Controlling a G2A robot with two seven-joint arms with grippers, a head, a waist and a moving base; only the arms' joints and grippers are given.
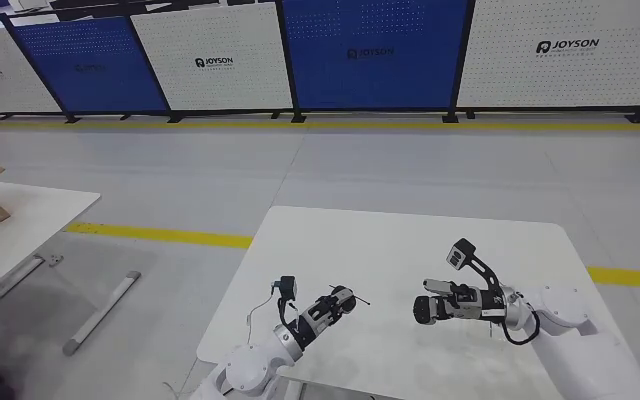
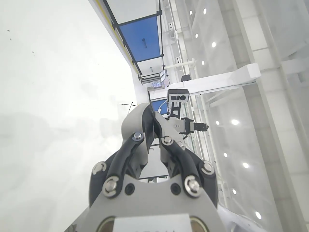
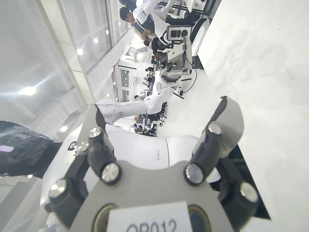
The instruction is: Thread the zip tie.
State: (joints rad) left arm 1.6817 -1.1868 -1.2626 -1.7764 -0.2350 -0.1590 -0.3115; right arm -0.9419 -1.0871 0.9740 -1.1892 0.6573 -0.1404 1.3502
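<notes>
**Left claw holds the zip tie**

The left claw is pinched tight on the thin black zip tie. The zip tie pokes out past its tips, over the white tabletop. The right claw is wide open and holds nothing. It sits near the zip tie, not touching it.

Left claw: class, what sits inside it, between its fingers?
A thin black zip tie is pinched in the shut left claw; its end pokes out over the white table. The gripped stretch itself is covered.
</notes>
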